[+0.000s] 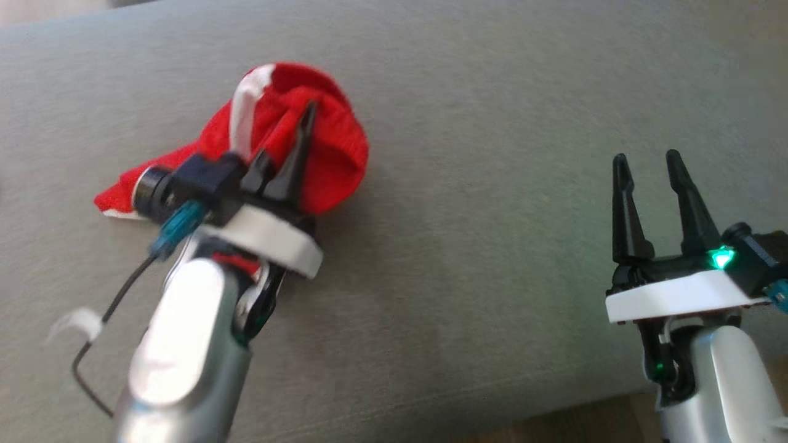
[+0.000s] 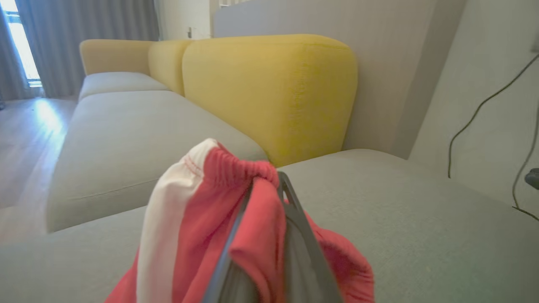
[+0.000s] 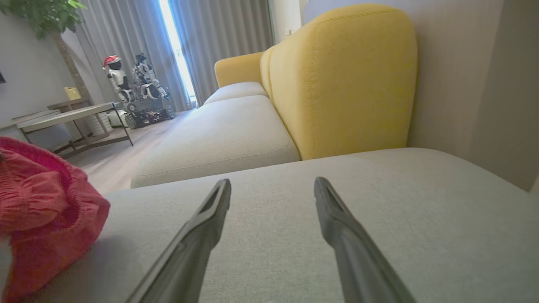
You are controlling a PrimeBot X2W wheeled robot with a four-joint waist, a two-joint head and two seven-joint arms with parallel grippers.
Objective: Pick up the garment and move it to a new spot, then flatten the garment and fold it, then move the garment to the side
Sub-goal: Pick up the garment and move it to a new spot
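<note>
Left claw (image 1: 308, 114) tight on crumpled red knit garment (image 1: 335, 163); right claw (image 1: 646, 161) wide.

Grey sofa seats (image 3: 227, 126), yellow backrests (image 3: 345, 80); grey curtains (image 3: 223, 38) flanking a bright window (image 3: 179, 63); pale wood floor (image 3: 122, 164); low table (image 3: 67, 118) near the curtains.

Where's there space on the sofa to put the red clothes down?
The grey seat is bare between the garment and the right gripper, and beyond both toward the yellow backrest. It's crowded at the left, where the left gripper pinches the bunched garment.
</note>
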